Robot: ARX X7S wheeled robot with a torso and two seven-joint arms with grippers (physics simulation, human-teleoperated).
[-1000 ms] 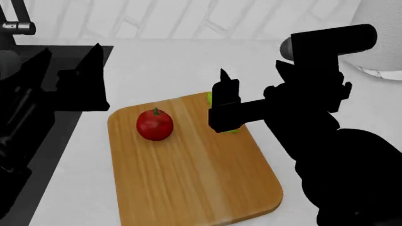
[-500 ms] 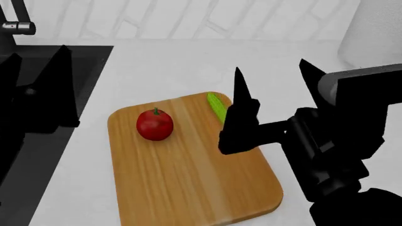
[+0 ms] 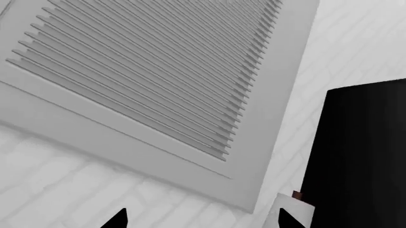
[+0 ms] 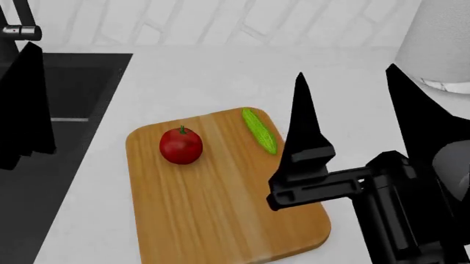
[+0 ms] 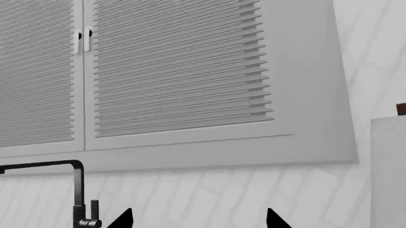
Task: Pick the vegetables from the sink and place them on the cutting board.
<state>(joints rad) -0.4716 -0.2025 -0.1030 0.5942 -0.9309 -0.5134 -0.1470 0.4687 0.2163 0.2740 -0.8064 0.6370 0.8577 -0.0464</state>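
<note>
Tomato [image 4: 180, 146] mid-board, cucumber [image 4: 259, 131] at cutting board's [image 4: 220, 214] far right edge, right gripper [image 4: 345, 110] spread open beside it, left gripper's [image 3: 199, 219] state unclear.

No text, label, brand, number or sign can be read in any of the three views. The surfaces on show are all unmarked.
</note>
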